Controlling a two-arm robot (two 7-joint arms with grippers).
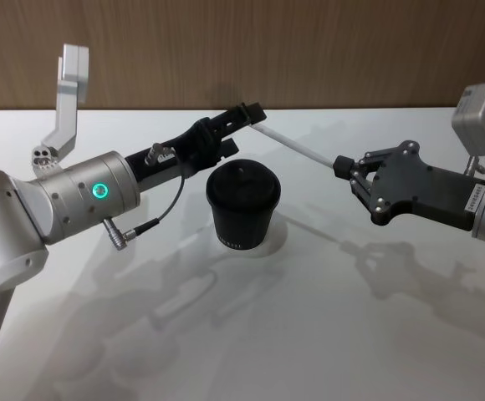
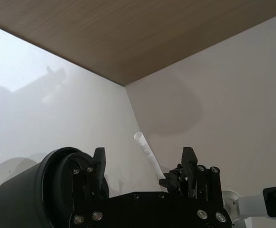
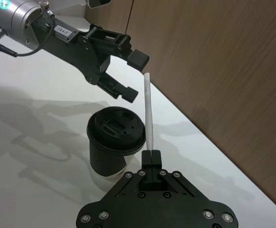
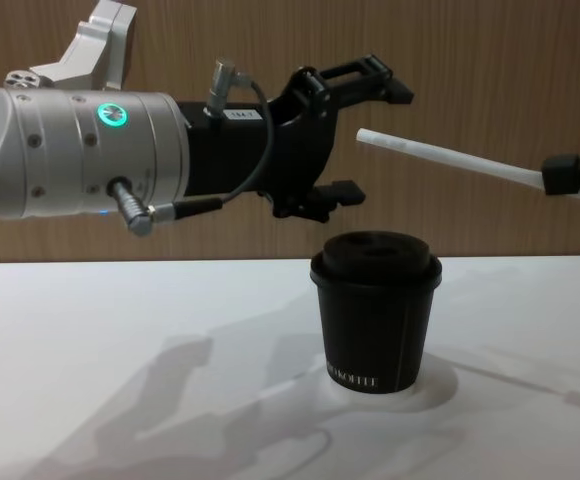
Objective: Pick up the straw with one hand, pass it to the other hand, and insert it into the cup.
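Above the lidded cup (image 1: 242,209) standing on the table (image 1: 368,334), the right gripper (image 1: 340,165) pinches one end of the straw (image 1: 297,145) and holds it near-level so its free end sits between the wide-open, empty jaws of the left gripper (image 1: 241,129), apparently staged for handover, nothing clamped there yet.

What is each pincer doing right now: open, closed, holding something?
Left pincer: open, holding nothing, at the free end of the straw.
Right pincer: closed on the straw's other end.
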